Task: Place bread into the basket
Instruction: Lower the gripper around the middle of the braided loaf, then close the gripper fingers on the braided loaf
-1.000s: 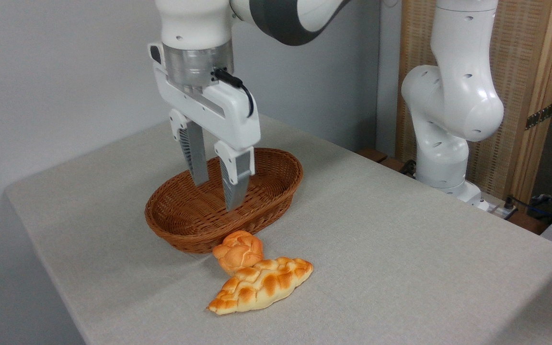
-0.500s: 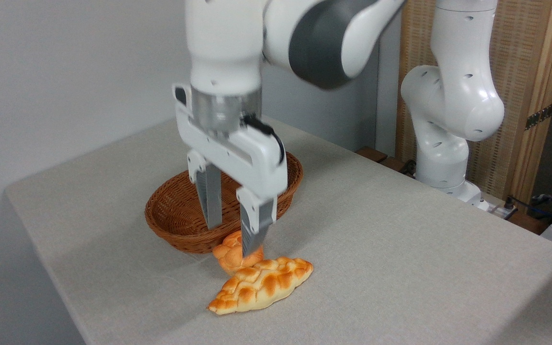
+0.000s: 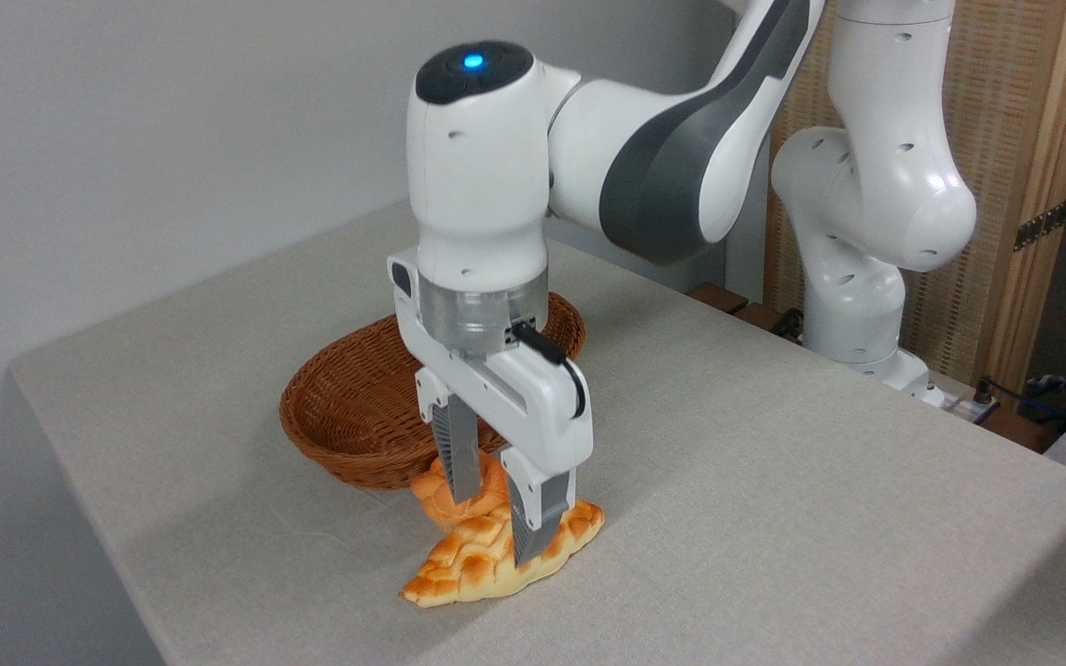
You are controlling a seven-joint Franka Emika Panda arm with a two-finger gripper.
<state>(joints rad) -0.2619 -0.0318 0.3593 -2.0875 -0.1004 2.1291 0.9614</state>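
Our gripper point(image 3: 494, 530) has dropped from above the wicker basket point(image 3: 329, 421) to straddle the braided loaf point(image 3: 459, 566), fingers spread and holding nothing. The loaf lies on the table beneath it, the basket just behind; closing seems next.

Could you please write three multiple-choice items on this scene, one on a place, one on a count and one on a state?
1. Where does the bread lie?
A. in the basket
B. on the table in front of the basket
C. on the floor

2. How many baked items are in view?
A. one
B. two
C. four

3. How does the gripper stand?
A. open, a finger on each side of the bread
C. shut on the basket's rim
B. out of view

Answers:
1 B, the loaf rests on the cloth near the basket, which holds nothing visible.
2 B, the loaf and the round bun.
3 A, the fingers are apart, straddling the loaf.
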